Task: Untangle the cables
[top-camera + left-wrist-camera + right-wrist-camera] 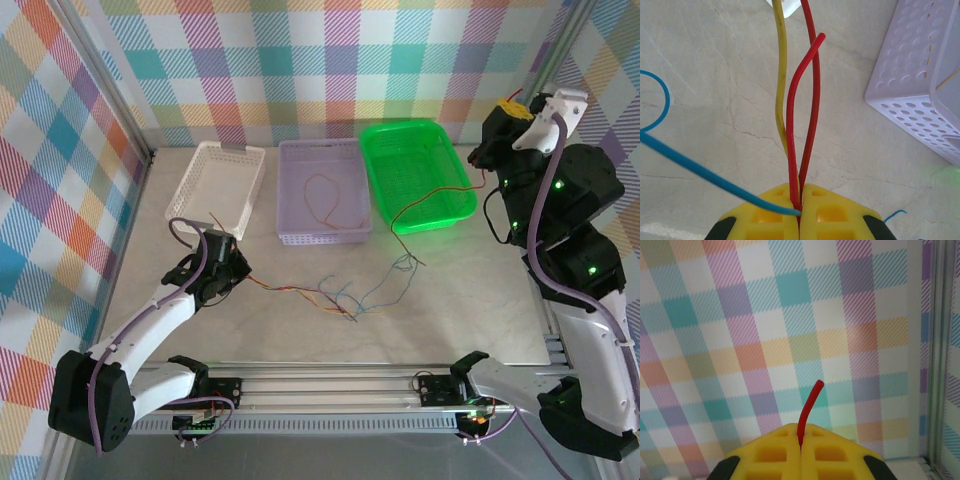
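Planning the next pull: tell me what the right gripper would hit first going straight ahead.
Probably the checked wall, dead ahead of the right gripper past its pinched red cable; how far is unclear.

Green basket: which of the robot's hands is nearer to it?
Right. The right hand hovers just right of the green basket; the left hand sits far left, by the white basket.
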`<state>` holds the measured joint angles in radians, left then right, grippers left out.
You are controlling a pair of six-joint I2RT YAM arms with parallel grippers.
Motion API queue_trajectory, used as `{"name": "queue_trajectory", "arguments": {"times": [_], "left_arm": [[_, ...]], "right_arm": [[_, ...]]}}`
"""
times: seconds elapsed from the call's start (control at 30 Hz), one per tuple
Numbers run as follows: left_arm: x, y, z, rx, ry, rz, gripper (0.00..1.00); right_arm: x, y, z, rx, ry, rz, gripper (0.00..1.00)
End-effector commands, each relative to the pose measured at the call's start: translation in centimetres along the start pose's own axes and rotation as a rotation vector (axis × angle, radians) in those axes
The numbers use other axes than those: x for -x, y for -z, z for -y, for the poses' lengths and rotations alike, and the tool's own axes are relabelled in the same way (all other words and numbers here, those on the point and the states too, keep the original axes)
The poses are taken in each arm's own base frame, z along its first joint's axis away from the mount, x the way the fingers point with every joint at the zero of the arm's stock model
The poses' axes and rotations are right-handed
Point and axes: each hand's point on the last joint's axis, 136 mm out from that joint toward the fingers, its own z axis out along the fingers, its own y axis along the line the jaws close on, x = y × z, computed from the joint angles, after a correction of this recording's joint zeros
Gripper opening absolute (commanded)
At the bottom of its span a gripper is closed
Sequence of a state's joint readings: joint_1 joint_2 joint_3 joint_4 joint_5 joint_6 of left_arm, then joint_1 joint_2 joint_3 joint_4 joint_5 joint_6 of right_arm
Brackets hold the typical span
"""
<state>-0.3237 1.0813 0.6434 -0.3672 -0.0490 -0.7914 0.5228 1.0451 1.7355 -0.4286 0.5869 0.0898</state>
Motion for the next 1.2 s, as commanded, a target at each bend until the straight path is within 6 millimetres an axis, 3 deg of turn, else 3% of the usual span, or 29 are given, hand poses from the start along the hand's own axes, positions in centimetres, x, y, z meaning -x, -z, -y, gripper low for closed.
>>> {"name": "queue_trajectory", "arguments": {"times": [0.0,0.27,0.47,0.7,0.73,0.83,0.93,1.07,1.17], "left_arm": [[-0.1,0.3,-0.6,-0.003,0.008,0.006,0.0],[0.1,0.3,0.5,-0.063,0.054,0.009,0.0],[0.4,0.4,2.1,-0.159,0.098,0.024,0.0],[0.9,1.3,5.5,-0.311,0.062,0.021,0.0],[1.1,1.6,6.1,-0.342,0.055,0.024,0.03],[1.5,2.1,7.7,-0.409,0.047,0.027,0.41],[1.7,3.1,9.6,-0.481,0.024,0.029,0.62],[1.6,5.4,13.8,-0.663,-0.044,0.038,0.71],[0.2,7.0,16.9,-0.781,-0.135,0.024,0.78]], "right_arm": [[2.8,0.6,-0.2,0.045,-0.172,0.17,0.0],[2.9,0.2,-0.1,0.097,-0.452,0.28,0.0],[0.3,-0.7,1.8,0.087,-0.694,0.27,0.0],[-2.2,-2.3,0.4,0.142,-0.687,0.174,0.0],[-2.3,-2.4,0.0,0.161,-0.676,0.161,0.0],[-2.6,-2.6,-0.9,0.206,-0.671,0.13,0.0],[-2.7,-2.5,-1.7,0.243,-0.656,0.114,0.0],[-3.0,-2.6,-2.2,0.27,-0.646,0.093,0.0],[-3.4,-2.7,-2.7,0.288,-0.644,0.069,0.0]]}}
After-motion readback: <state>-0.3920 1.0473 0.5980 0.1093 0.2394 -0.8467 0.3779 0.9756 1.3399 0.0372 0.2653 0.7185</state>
